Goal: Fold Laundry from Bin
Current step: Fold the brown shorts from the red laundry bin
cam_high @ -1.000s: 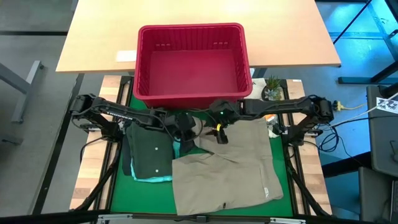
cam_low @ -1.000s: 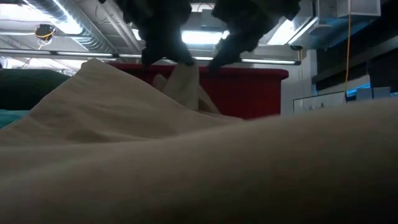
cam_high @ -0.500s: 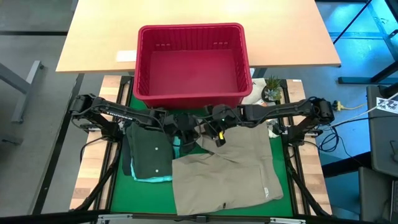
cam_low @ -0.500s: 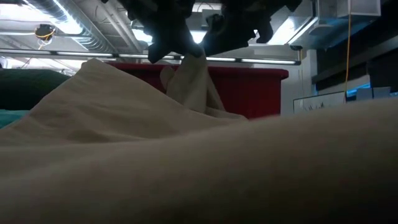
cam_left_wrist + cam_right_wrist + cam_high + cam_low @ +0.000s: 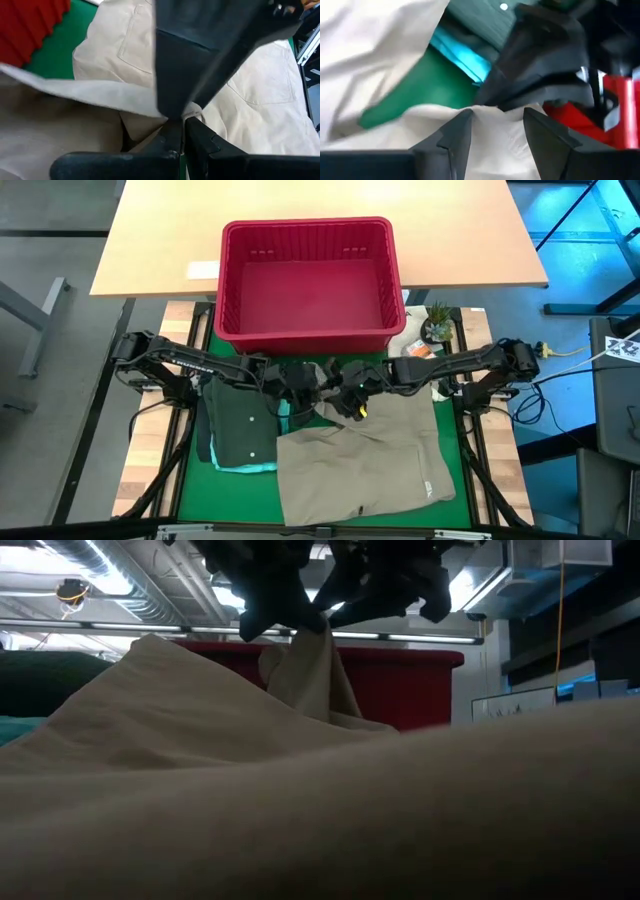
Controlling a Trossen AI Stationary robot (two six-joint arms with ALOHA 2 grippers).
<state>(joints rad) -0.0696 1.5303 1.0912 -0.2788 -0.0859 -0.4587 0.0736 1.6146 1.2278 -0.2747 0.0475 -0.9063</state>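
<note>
A beige-tan garment (image 5: 370, 450) lies spread on the green mat (image 5: 195, 490), in front of the red bin (image 5: 225, 280). My left gripper (image 5: 303, 388) is shut on its far left edge, which rises in a peak (image 5: 312, 670). My right gripper (image 5: 497, 132) stands open right beside it, one finger on either side of that raised cloth. A dark olive green garment (image 5: 240, 425) rests folded on a light teal one (image 5: 250, 468) at the left of the mat. My left gripper pinches a raised fold of the beige garment's far left edge (image 5: 176, 114) between its two fingers, slanting down from the table's left. The fold is lifted off the mat and hangs as a slack peak; the rest of the garment lies on the mat. My right gripper has the same fold (image 5: 492, 117) between its open fingers (image 5: 455, 135); whether they touch the cloth I cannot tell.
The bin stands at the mat's far edge, close behind both grippers. A small potted plant (image 5: 437, 323) sits at the far right corner. Behind the bin is a wooden table (image 5: 150, 240) with a white sheet (image 5: 203, 271).
My right gripper has gone toward the table's left, up to my left gripper, and has rolled about its own axis. The raised fold of the beige garment now stands between its open fingers.
</note>
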